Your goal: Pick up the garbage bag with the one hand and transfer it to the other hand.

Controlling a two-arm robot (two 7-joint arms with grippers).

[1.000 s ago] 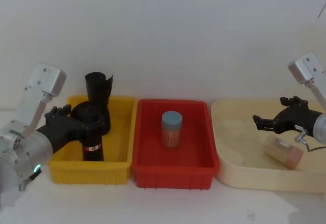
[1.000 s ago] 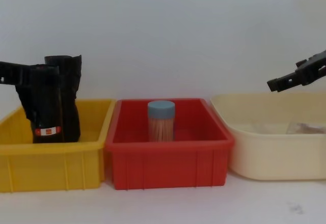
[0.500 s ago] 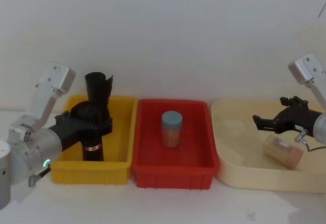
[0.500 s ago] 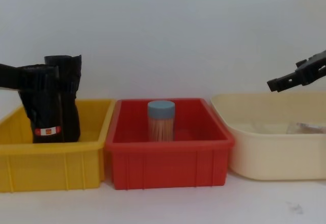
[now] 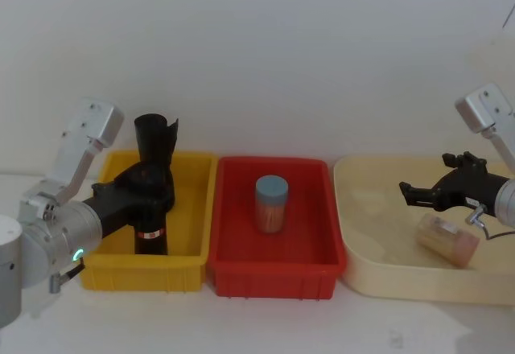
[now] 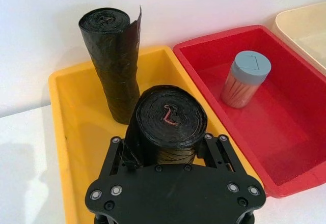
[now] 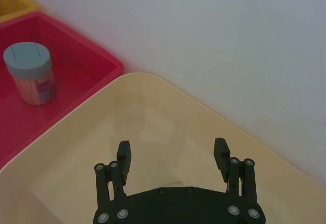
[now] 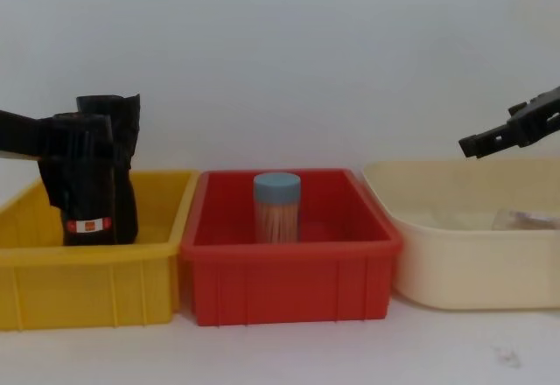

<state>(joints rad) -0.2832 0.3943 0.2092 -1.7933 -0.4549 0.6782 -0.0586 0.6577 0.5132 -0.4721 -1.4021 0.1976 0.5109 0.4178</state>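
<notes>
The head camera looks forward and down on the yellow bin (image 5: 137, 271), red bin (image 5: 273, 279) and cream tub (image 5: 402, 283) in a row; the chest camera faces the same three low, front walls on. The left wrist camera rides close behind the left gripper (image 6: 168, 141) clasping the garbage bag roll (image 6: 170, 118); the right wrist camera peers past the spread right gripper (image 7: 171, 146) into the cream tub. Both catch the red bin.
</notes>
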